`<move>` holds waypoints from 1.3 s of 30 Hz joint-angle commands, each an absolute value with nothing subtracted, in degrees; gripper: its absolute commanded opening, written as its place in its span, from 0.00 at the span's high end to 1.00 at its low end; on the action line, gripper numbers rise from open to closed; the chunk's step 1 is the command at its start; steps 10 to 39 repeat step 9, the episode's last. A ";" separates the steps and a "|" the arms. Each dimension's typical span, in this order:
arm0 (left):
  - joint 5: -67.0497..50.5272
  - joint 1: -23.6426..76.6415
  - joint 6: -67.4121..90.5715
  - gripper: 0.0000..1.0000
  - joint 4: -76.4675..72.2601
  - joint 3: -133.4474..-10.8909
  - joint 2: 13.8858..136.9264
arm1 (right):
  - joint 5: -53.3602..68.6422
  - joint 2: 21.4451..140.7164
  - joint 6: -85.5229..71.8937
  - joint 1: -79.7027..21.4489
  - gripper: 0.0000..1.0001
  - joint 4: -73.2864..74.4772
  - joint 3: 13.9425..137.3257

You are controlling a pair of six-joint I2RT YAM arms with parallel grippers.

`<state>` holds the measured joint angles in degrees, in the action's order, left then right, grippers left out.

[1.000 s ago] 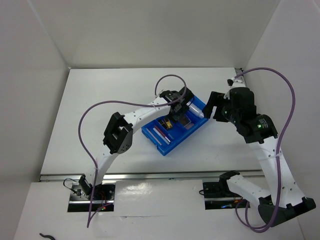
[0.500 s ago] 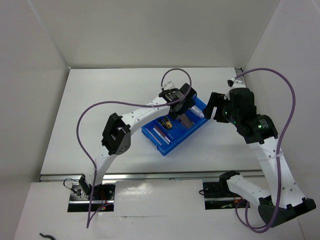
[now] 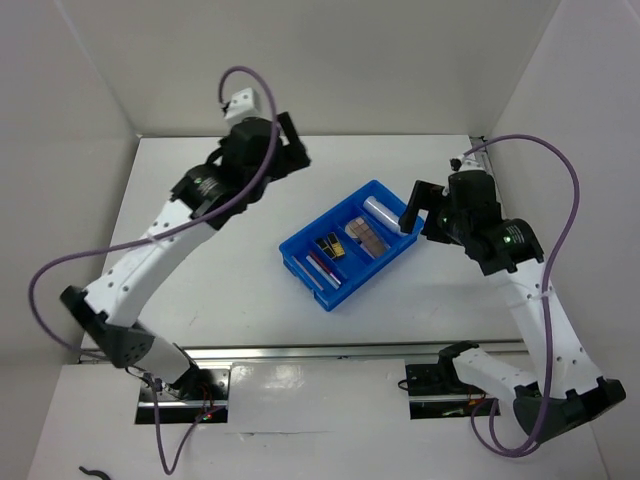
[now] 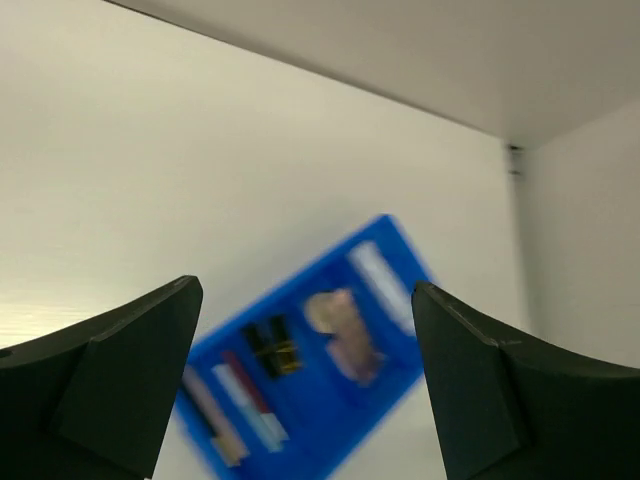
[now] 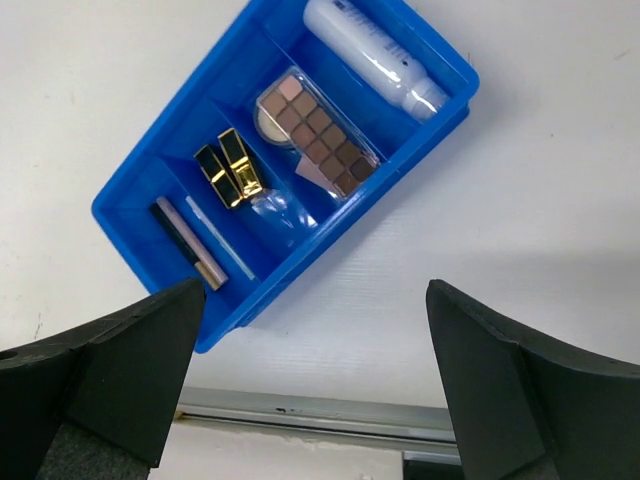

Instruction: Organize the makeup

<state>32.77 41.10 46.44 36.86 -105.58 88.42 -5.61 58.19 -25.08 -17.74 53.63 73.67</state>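
Only the right wrist view sharply shows the brown eyeshadow palette [image 5: 320, 135] in the blue bin [image 5: 125, 215], upper centre, beyond the wide-open, empty right gripper [image 5: 315, 290]; the left gripper [image 4: 305, 292] gapes empty too.

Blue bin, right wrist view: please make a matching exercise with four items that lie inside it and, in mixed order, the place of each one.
Items in the blue bin:
1. white tube
2. eyeshadow palette
3. black-gold cases
4. thin sticks

Places, as seen in the right wrist view:
A. end compartment, lower left
B. compartment next to the tube
C. end compartment, upper right
D. compartment next to the sticks

Pairs: 1-C, 2-B, 3-D, 4-A
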 commanded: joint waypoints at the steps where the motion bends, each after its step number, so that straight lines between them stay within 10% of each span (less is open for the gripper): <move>1: 34.99 36.59 35.18 0.00 39.20 -96.18 82.46 | -8.95 60.90 -28.38 -17.40 0.01 54.40 72.86; 39: 33.93 29.97 29.71 0.00 42.27 -83.94 71.63 | -12.04 66.09 -28.30 -17.40 0.01 53.18 73.92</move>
